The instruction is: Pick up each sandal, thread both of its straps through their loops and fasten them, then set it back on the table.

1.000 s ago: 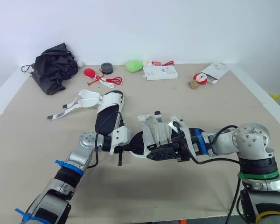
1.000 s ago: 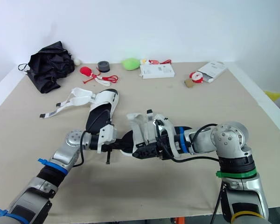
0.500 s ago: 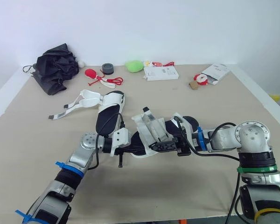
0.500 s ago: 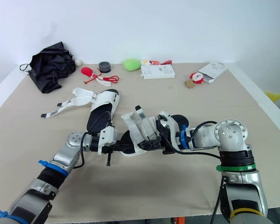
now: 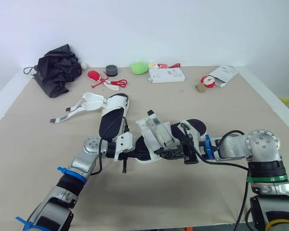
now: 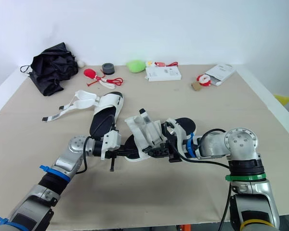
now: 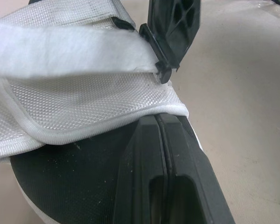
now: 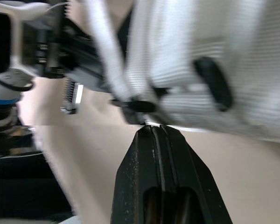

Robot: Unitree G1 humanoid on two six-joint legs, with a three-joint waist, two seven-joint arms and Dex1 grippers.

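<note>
Tan table (image 5: 231, 110): we see the white, black-soled sandal (image 5: 156, 137) mid-table, a strap sticking up; left gripper (image 7: 159, 119) and right gripper (image 8: 150, 128), fingers pressed together, touch it. Just behind lies the second sandal (image 5: 111, 113).

Nothing legible anywhere. The white box (image 5: 165, 74) at the far edge of the worktop (image 5: 183, 202) has dark print lines and a red mark, too small to read. The white packet (image 5: 222, 74) near the far right corner has grey print, unreadable. On the far sandal (image 5: 111, 113), the strap end (image 5: 58, 119) carries a small dark printed tag, unreadable. On the near sandal (image 5: 159, 137), the strap has a dark patch (image 5: 152, 121), no letters made out.
</note>
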